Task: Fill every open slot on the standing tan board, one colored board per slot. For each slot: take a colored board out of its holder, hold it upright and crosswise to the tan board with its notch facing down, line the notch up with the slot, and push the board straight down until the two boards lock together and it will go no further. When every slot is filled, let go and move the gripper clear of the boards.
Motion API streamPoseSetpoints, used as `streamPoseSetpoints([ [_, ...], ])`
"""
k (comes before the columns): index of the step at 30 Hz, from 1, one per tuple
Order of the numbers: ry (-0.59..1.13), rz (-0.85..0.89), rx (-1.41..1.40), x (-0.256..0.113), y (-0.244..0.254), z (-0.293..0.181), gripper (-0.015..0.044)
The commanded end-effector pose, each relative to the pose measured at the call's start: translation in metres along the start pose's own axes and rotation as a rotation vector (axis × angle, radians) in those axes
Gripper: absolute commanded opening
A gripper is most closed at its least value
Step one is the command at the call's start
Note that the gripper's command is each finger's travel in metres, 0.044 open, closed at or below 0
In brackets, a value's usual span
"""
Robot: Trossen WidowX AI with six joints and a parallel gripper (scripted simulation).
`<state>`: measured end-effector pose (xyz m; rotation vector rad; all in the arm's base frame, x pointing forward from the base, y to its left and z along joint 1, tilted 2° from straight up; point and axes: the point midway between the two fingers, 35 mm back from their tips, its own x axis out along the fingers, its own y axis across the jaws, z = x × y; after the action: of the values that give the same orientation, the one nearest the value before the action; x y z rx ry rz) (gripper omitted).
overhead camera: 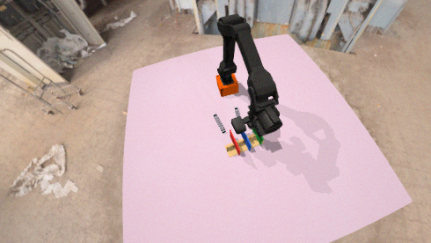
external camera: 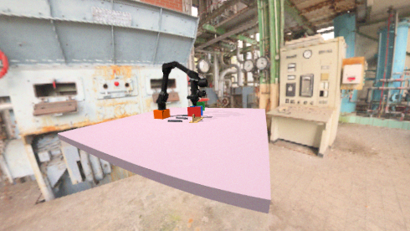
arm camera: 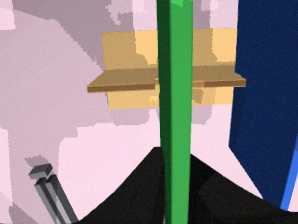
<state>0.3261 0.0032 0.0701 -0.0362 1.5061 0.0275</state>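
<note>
The green board [overhead camera: 259,137] [external camera: 201,105] [arm camera: 180,110] is pinched by the gripper [arm camera: 166,155], seemingly being lined up; next, it should be pushed straight down toward six o'clock.

The work surface is a flat pink tabletop [overhead camera: 176,198] [external camera: 188,155] [arm camera: 110,160] with a thick, grey-mauve edge. An orange base block [overhead camera: 221,92] [external camera: 156,115] is seated on it. Apart from the block, a tan board [arm camera: 120,79] stands on edge over a flat, pale tan base plate [overhead camera: 230,150] [arm camera: 117,44]. Between block and plate lies a narrow dark holder [overhead camera: 219,123] [external camera: 175,120]; a second holder [overhead camera: 237,111], partly hidden, lies near it. A dark shadow [overhead camera: 325,151] extends across the surface.
</note>
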Motion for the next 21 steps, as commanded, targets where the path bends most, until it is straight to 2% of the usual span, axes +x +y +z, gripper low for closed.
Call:
streamPoseSetpoints([
  [1,0.002,0.003,-0.007,0.003,0.0,-0.001,0.0],
  [21,0.002,0.003,-0.007,0.014,0.0,-0.001,0.0],
])
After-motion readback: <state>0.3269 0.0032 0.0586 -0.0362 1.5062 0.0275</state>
